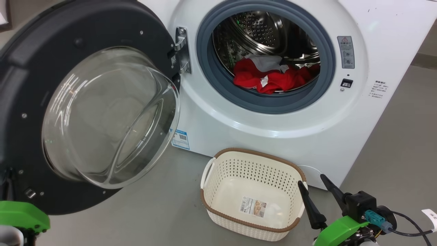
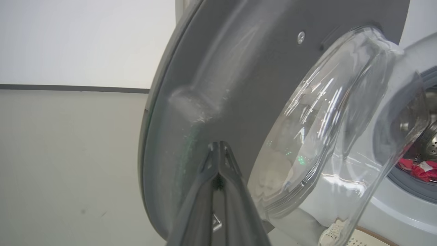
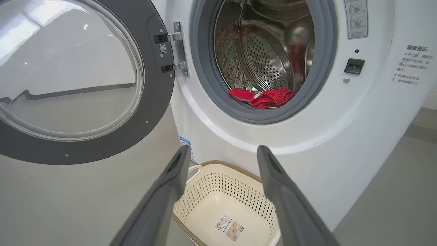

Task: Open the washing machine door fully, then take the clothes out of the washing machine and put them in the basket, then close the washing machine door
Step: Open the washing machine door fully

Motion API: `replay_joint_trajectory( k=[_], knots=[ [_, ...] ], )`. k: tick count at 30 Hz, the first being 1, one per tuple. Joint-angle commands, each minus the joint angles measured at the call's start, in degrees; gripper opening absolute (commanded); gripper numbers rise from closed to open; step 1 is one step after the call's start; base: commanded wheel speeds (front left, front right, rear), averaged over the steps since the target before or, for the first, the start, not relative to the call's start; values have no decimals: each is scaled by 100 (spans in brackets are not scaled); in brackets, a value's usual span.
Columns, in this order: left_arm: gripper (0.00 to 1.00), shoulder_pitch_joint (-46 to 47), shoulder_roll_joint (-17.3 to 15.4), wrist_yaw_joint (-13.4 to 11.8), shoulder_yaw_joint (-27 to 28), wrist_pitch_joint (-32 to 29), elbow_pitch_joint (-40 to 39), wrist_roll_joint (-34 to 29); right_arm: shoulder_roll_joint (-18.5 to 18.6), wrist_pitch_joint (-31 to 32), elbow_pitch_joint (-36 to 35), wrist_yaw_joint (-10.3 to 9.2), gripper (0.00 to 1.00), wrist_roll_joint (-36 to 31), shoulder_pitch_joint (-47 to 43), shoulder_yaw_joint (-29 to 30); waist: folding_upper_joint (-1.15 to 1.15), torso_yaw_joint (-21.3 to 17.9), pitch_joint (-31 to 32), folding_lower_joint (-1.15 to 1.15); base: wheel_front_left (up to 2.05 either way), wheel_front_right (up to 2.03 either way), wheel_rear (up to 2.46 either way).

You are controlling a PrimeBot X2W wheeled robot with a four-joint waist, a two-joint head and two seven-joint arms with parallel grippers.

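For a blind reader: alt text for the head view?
White washing machine, door swung open at left, red clothes in its drum. An empty cream basket sits on the floor in front, the open right gripper beside it.

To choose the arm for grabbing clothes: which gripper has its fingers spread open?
The right gripper: its fingers stand wide apart, near the basket. The left gripper has its fingers pressed together, close to the washing machine door.

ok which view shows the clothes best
The head view: the clothes lie in plain sight, red with a pale grey piece on top. The right wrist view has a low red heap; the left wrist, a red sliver past the door.
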State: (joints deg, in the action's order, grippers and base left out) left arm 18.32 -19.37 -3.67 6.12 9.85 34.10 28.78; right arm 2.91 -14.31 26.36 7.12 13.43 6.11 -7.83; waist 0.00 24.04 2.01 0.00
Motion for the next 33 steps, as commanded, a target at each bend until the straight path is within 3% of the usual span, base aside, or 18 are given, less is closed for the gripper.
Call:
replay_joint_trajectory(
  k=[1, 3, 4, 5, 6, 12, 16, 23, 33],
  knots=[
    [0, -41, -215, -58, 209, 56, -417, 20, -3, -69, -175, 36, 100, 52, 124, -74, 0, -18, 66, 0, 0, 0, 0],
    [0, -208, -171, -119, 192, 2, -797, 17, -3, -69, -199, 36, 100, 70, 96, -40, 0, -44, 106, 0, 0, 0, 0],
    [32, -293, -152, -162, 178, -31, -1016, 2, -3, -69, -208, 36, 100, 80, 83, -23, 0, -63, 129, 0, 0, 0, 0],
    [78, -388, -140, -221, 153, -83, -1255, -32, -3, -69, -217, 36, 100, 89, 71, -9, 0, -88, 152, 0, 0, 0, 0],
    [100, -480, -114, -282, 131, -136, -1517, -55, -3, -69, -225, 36, 100, 97, 59, 3, 0, -117, 177, 0, 0, 0, 0],
    [100, -1026, 7, -580, -3, -468, -2981, -178, -3, -69, -281, 36, 100, 101, 31, 25, 0, -371, 250, 0, 0, 0, 0],
    [100, -1207, 132, -534, -107, -498, -3615, -95, -3, -69, -362, 36, 100, 29, 57, 96, 0, -586, 223, 0, 0, 0, 0],
    [100, -1208, 314, -422, -428, -502, -3916, -71, -3, -69, -500, 36, 100, -117, 114, 210, 0, -971, 167, 0, 0, 0, 0],
    [100, -1320, 441, -198, -673, -90, -3474, -99, -3, -69, -780, 36, 100, -212, 156, 346, 0, -1693, 141, 0, 0, 0, 0]
  ],
)
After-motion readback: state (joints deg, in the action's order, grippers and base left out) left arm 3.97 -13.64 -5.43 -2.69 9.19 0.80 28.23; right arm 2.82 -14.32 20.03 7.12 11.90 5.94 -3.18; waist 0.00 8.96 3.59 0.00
